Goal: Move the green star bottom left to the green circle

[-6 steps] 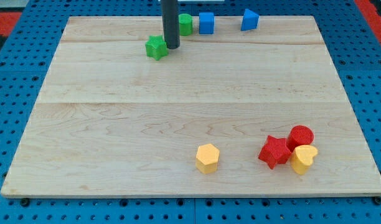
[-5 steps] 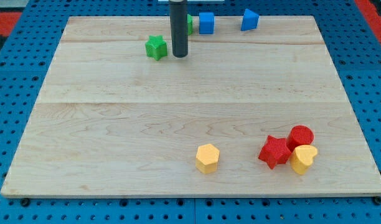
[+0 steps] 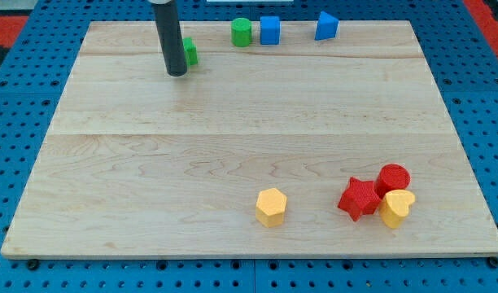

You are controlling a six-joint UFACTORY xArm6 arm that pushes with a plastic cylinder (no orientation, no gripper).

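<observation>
My tip (image 3: 176, 73) hides most of green star (image 3: 190, 52), w/ green circle (image 3: 242, 32) to right; no pincer fitted, state n/a.

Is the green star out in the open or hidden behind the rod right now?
Mostly hidden: only a green sliver of the green star shows at the rod's right edge, just above my tip.

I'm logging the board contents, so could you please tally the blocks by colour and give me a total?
Green: 2, the green star, partly hidden behind the rod, and the green circle
Blue: 2, a blue cube and a blue triangle
Red: 2, a red star and a red circle
Yellow: 2, a yellow hexagon and a yellow heart
Total: 8
</observation>
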